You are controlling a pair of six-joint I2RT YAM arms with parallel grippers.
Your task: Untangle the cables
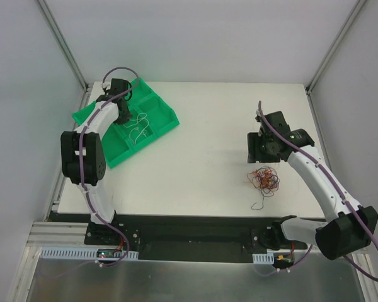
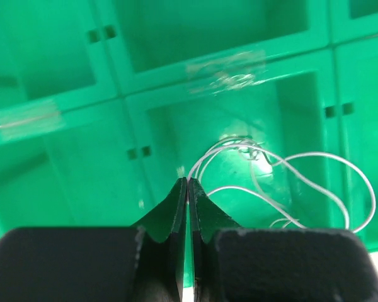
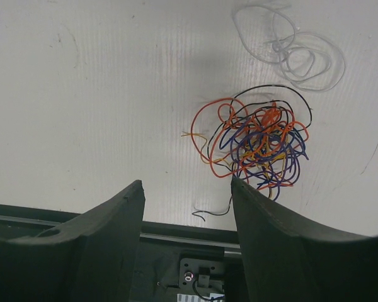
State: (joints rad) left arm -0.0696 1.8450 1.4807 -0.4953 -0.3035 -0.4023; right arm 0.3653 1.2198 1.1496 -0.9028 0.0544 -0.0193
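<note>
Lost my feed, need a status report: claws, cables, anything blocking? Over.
Left claw shut over white cables in green tray. Right claw open, above coloured tangle on table. Loose white clump beside tangle; nothing blocking.

Place: robotics lab bench cell | Signs: bare white tabletop (image 1: pixel 201 163) beneath the right gripper (image 3: pixel 186 189); plain white panel walls (image 1: pixel 195 38) and aluminium frame posts (image 1: pixel 62 44) beyond the left gripper (image 2: pixel 187 182); robot arms (image 1: pixel 315 176) bolted to a black mounting plate (image 1: pixel 189 233) behind both.

Bright, even light; glare streaks the tray (image 2: pixel 227 70) just ahead of the left gripper (image 2: pixel 187 184) (fingers (image 2: pixel 170 217) slightly soft); shadows faint.
</note>
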